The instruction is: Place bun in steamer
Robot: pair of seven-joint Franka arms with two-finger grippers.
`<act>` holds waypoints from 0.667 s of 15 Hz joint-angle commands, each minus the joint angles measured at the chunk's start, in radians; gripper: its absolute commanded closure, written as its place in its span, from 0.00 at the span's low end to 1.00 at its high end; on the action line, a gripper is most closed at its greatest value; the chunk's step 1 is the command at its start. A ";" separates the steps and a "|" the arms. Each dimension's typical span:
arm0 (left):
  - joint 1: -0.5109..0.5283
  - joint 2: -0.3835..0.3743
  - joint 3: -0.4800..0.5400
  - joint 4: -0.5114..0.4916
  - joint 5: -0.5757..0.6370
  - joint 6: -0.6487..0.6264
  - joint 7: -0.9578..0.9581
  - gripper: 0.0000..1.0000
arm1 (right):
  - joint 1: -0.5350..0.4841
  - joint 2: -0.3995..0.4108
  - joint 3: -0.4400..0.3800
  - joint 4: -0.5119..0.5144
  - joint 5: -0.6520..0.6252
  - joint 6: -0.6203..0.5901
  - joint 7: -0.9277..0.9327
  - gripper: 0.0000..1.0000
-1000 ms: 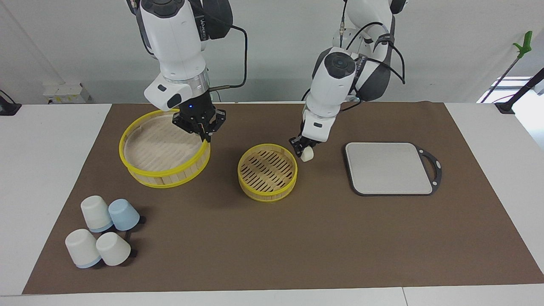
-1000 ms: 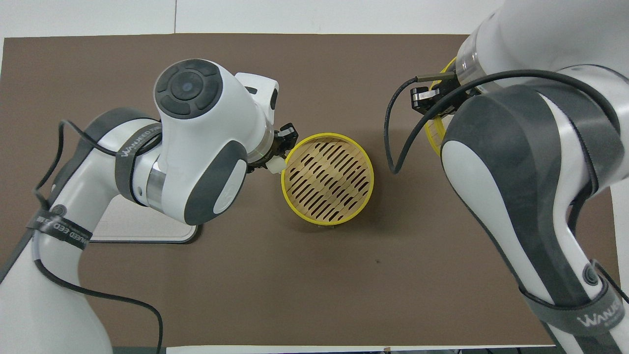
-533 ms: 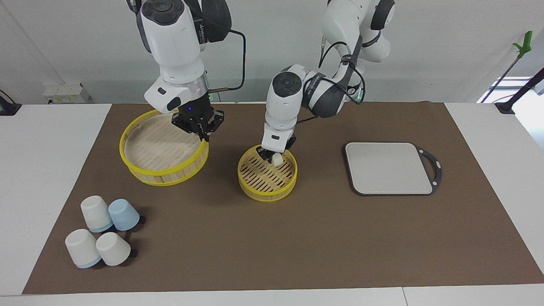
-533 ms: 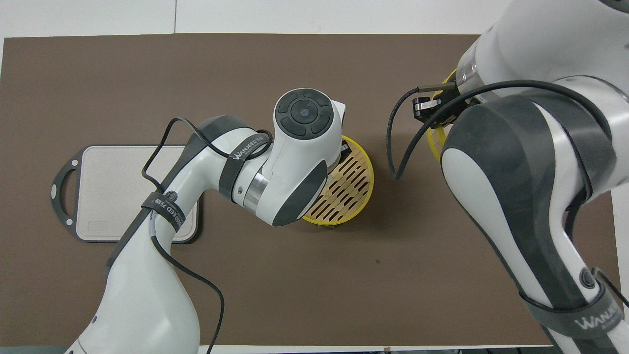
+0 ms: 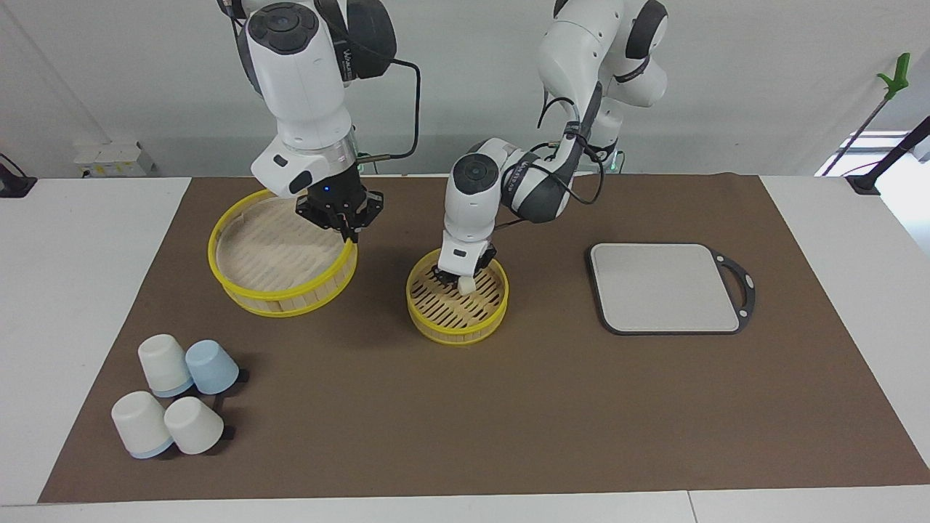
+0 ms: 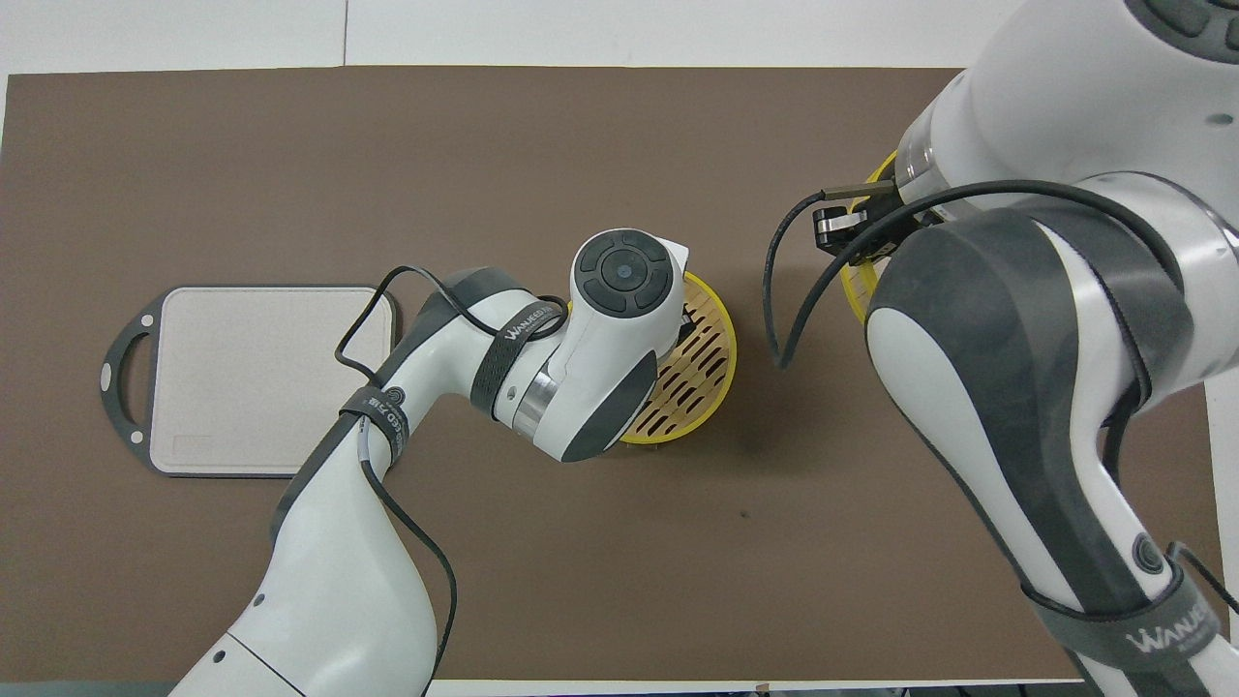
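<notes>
My left hand point(image 5: 459, 280), clamped on the bun point(image 5: 466, 286), hangs low inside the smaller steamer point(image 5: 457, 321) tier mid-desk; I should settle it onto the slats before letting go. My right hand point(image 5: 340, 218) grips the larger tier's point(image 5: 280, 294) rim

Left gripper point(image 5: 459, 280) clamped low; right gripper point(image 5: 347, 231) hangs raised.

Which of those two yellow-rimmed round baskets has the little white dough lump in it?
The smaller yellow-rimmed slatted basket, mid-table beside the grey board: the left gripper holds the white bun inside it. The larger basket, under the right gripper, holds none.
</notes>
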 commanded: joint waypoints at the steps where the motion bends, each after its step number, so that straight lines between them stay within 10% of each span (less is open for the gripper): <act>1: -0.020 -0.011 0.015 -0.028 0.021 0.034 -0.010 0.57 | -0.048 -0.041 0.007 -0.058 0.016 0.038 -0.058 1.00; 8: -0.049 -0.016 0.017 -0.099 0.018 0.121 -0.032 0.54 | -0.060 -0.066 0.005 -0.114 0.015 0.059 -0.056 1.00; 10: -0.049 -0.017 0.018 -0.101 0.018 0.114 -0.032 0.04 | -0.061 -0.069 0.005 -0.121 0.015 0.064 -0.056 1.00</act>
